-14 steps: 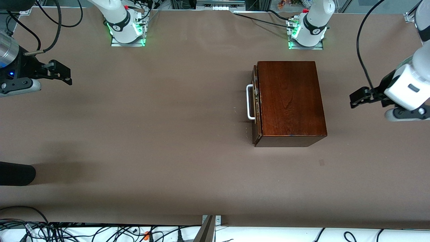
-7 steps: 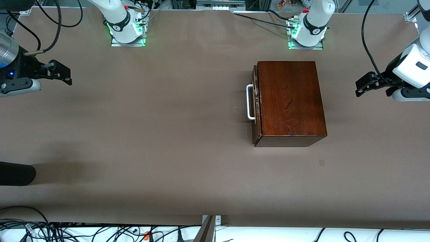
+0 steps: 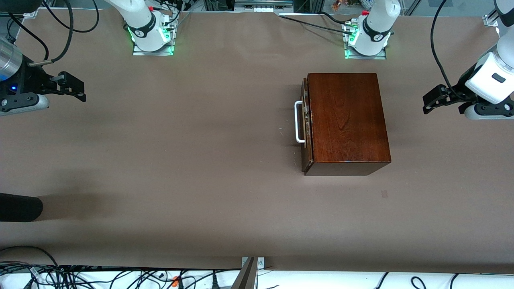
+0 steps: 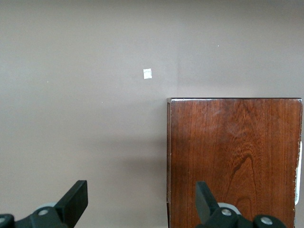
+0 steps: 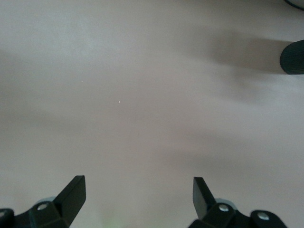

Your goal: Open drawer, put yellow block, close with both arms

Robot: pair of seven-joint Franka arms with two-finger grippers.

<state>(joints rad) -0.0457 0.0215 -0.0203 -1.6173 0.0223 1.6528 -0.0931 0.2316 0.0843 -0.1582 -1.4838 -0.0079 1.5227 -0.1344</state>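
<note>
Front view is showing the drawer (image 3: 304,122) sitting shut in its box (image 3: 347,120) with no yellow block in sight, while the left gripper (image 3: 429,101) and right gripper (image 3: 76,88) are hanging over the desk (image 3: 200,160), well apart from it, jaws spread wide and holding nothing.

We see two white arms with black joint bands, green-lit bases (image 3: 152,38) (bolted on metal plates), looping black cables, and black two-fingered claws.

Bare table (image 3: 200,160) fronts the drawer (image 3: 305,124) handle (image 3: 298,121); nothing blocks it.
</note>
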